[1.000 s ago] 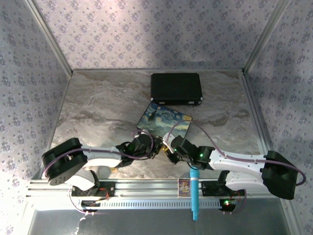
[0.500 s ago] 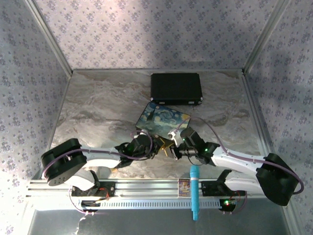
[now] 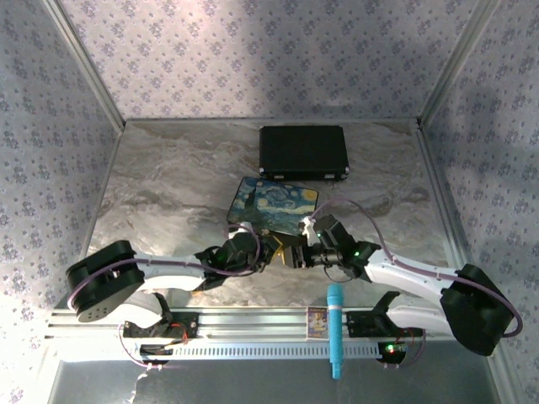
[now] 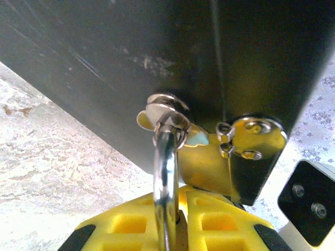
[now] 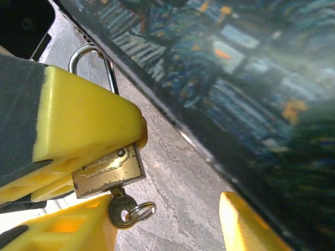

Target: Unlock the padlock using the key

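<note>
Standing here, I see the painted box (image 3: 274,202) nudged toward nine o'clock. Left gripper (image 4: 178,219) stays clenched on the padlock (image 5: 109,170) at the box's six o'clock edge; right gripper (image 5: 157,230) has just let go, leaving the key (image 5: 121,212) seated, so the turn looks finished.

Papered in lilac floral print on all three walls (image 3: 253,50). Floored by a grey marbled tabletop (image 3: 168,185), framed with metal corner posts (image 3: 84,63) and a near rail (image 3: 253,324). Lit brightest around the middle of the back wall.
</note>
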Controlling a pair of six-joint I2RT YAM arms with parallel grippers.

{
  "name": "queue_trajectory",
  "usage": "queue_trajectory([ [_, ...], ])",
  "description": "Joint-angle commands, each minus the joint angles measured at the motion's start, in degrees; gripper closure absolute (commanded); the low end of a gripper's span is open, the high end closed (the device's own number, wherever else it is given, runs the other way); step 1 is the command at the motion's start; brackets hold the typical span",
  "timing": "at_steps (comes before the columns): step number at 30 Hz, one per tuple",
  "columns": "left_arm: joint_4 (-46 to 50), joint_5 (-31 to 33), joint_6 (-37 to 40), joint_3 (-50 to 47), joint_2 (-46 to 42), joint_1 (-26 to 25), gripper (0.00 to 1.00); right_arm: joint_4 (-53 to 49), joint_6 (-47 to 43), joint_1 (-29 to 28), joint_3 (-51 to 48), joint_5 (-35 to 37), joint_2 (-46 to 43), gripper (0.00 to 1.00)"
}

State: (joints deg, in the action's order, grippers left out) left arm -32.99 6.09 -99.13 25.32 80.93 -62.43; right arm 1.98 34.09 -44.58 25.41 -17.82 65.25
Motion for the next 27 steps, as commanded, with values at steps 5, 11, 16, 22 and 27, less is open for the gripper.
queue_trajectory([
  [5, 4.51, -0.54, 1.37, -1.16, -2.17, -0.94, 1.0, 0.35, 6.15, 1.69, -1.14, 3.72, -1.81, 0.38],
  [11, 9.17, 0.31, 2.23, -0.42, -2.4, -0.85, 1.0, -4.82, 10.8, 2.26, -2.42, 9.21, -8.25, 0.01],
  [16, 13.05, 1.23, 3.02, 0.24, -2.09, -0.85, 1.0, -12.7, 12.89, 4.57, 2.51, 15.81, -6.32, 0.01],
  [22, 21.75, 1.21, 7.02, 2.01, -4.56, -0.22, 1.0, -15.41, 10.59, 5.81, 10.7, 17.75, 7.63, 0.1],
  [27, 37.18, 0.2, 16.22, 4.3, -8.13, 1.95, 1.0, -14.18, 10.54, 5.35, 10.52, 22.13, 12.69, 0.24],
])
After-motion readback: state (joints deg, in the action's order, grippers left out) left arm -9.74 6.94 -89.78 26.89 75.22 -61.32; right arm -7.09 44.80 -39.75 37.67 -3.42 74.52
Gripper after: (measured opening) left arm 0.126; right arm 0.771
